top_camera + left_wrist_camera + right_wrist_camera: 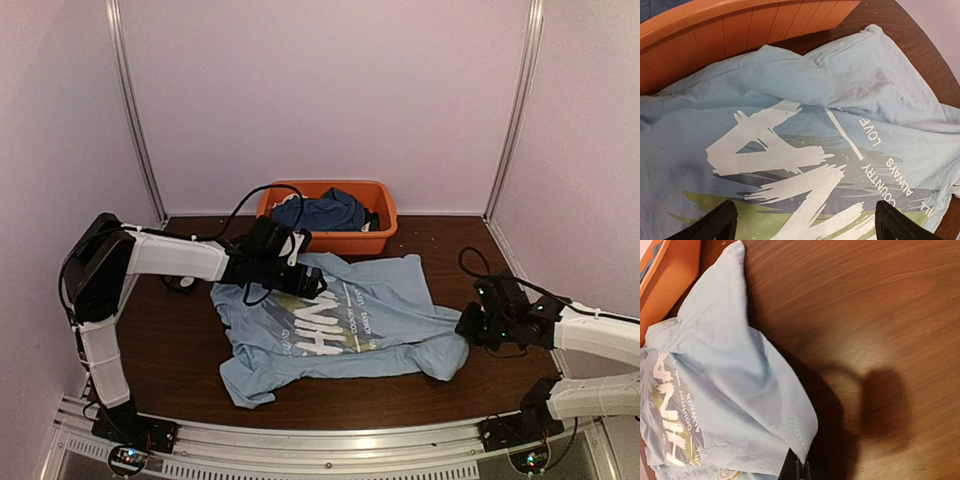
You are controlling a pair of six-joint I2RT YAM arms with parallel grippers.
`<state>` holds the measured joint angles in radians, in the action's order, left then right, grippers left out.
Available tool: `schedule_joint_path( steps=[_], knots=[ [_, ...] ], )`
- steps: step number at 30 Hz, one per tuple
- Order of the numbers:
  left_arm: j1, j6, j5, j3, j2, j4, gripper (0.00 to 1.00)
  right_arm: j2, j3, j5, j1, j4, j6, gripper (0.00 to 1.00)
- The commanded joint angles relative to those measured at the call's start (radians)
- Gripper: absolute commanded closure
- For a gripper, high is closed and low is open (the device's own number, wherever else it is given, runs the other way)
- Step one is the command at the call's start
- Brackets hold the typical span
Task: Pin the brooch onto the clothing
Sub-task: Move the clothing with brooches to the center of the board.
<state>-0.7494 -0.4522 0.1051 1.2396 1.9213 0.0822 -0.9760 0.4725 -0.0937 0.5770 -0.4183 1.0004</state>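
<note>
The light blue T-shirt (340, 320) lies spread on the brown table, its print facing up. My left gripper (298, 280) hovers over the print's upper left, jaws wide open and empty; in the left wrist view (805, 227) only the print lies between the black fingertips (715, 225). My right gripper (468, 328) is at the shirt's bottom hem, its fingers (801, 471) pressed together with the hem (800, 435) held up off the table. A small round pale disc with a gold rim, seemingly the brooch (725, 473), peeks out at the bottom edge of the right wrist view on the shirt.
An orange basket (330, 242) with a dark blue garment (322, 212) stands just behind the shirt, touching its top edge; it also shows in the left wrist view (740, 30). A black cable loops over the left arm. Bare brown table (880, 315) lies right of the shirt's bottom hem.
</note>
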Motion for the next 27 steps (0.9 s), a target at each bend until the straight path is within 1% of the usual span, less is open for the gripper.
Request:
schedule_joint_path(
  steps=[1, 5, 7, 8, 9, 10, 12, 13, 14, 16, 21, 24, 27],
  knots=[
    [0.004, -0.025, -0.033, -0.002, -0.010, 0.003, 0.02, 0.119, 0.032, -0.255, -0.003, -0.313, 0.139, 1.00],
    [0.004, -0.026, -0.051, -0.003, -0.009, 0.013, 0.02, 0.225, 0.045, -0.352, -0.003, -0.435, 0.186, 1.00],
    [0.004, -0.024, -0.049, -0.007, -0.013, 0.016, 0.02, 0.244, 0.040, -0.349, -0.003, -0.436, 0.163, 0.99],
    [0.004, -0.023, -0.049, -0.010, -0.017, 0.018, 0.02, 0.240, 0.041, -0.335, -0.004, -0.422, 0.135, 0.88],
    [0.004, -0.021, -0.059, -0.011, -0.021, 0.025, 0.02, 0.230, 0.045, -0.319, -0.003, -0.402, 0.107, 0.73],
    [0.004, -0.019, -0.072, -0.013, -0.027, 0.038, 0.02, 0.217, 0.051, -0.300, -0.003, -0.379, 0.073, 0.60],
    [0.004, -0.017, -0.131, -0.024, -0.049, 0.062, 0.02, 0.172, 0.077, -0.278, -0.002, -0.338, 0.018, 0.45],
    [0.004, -0.017, -0.154, -0.031, -0.059, 0.074, 0.02, 0.150, 0.093, -0.268, 0.000, -0.314, -0.016, 0.40],
    [0.004, -0.019, -0.178, -0.039, -0.071, 0.091, 0.02, 0.120, 0.119, -0.263, 0.000, -0.283, -0.045, 0.37],
    [0.004, -0.025, -0.205, -0.059, -0.100, 0.113, 0.02, 0.055, 0.178, -0.251, 0.001, -0.234, -0.104, 0.37],
    [-0.016, -0.012, -0.218, -0.119, -0.169, 0.174, 0.02, -0.127, 0.273, -0.203, 0.003, -0.107, -0.215, 0.37],
    [-0.047, -0.003, -0.260, -0.145, -0.168, 0.221, 0.02, -0.241, 0.303, -0.161, 0.002, -0.031, -0.258, 0.38],
    [-0.056, -0.017, -0.271, -0.161, -0.137, 0.246, 0.02, -0.348, 0.319, -0.125, 0.002, 0.037, -0.276, 0.42]
  ],
)
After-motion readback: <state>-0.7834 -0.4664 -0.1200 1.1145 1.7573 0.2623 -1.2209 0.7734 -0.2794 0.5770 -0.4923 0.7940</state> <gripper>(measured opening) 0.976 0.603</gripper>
